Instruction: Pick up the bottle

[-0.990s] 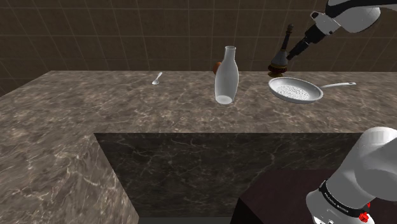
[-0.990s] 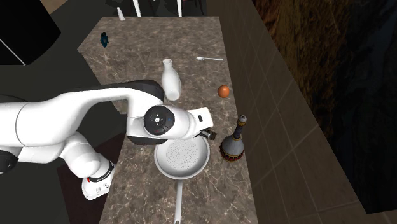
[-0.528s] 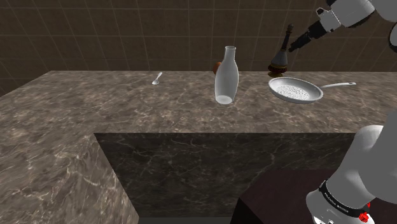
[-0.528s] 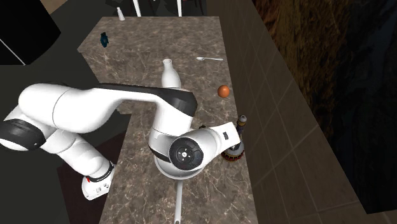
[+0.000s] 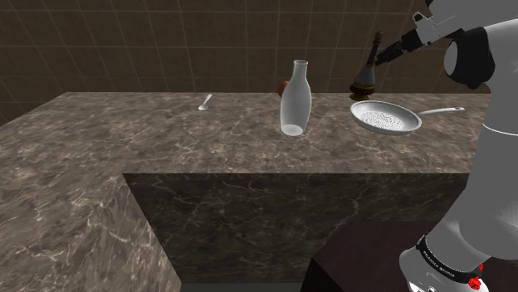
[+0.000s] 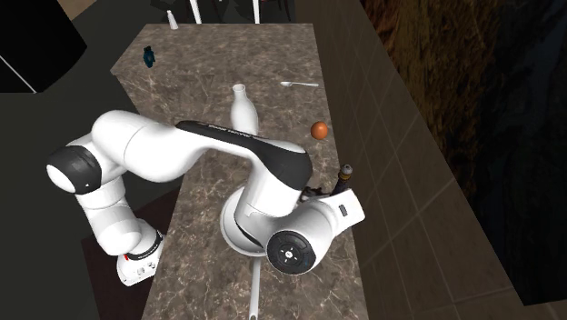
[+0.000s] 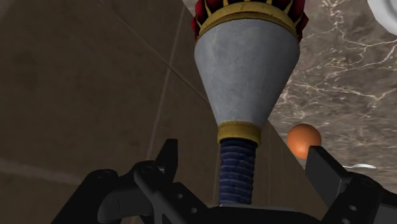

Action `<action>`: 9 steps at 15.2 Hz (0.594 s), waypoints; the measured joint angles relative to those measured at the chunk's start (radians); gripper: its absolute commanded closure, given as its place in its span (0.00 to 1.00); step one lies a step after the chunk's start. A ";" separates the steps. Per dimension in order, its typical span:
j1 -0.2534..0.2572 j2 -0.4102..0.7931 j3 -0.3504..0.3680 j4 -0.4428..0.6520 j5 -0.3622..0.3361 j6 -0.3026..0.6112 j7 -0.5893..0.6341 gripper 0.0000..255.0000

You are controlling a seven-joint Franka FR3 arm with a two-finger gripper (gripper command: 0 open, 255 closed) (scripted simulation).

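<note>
Bottle is the ornate one, grey cone shoulder and blue ribbed neck, upright on the marble counter by the tiled wall, with the frying pan just beside it. I guess that's why I'm lined up on the neck from above. My fingers are spread either side of the neck, not touching it, so nothing's gripped yet.

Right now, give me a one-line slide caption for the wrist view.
Open gripper straddling the ribbed blue neck of an ornate grey bottle, orange ball beyond.
</note>
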 measured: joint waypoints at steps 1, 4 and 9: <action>0.000 0.002 0.002 -0.008 0.004 0.006 -0.008 0.00; 0.008 0.003 0.004 -0.037 0.011 0.025 -0.029 0.00; 0.005 0.006 0.006 -0.039 0.015 0.027 -0.033 1.00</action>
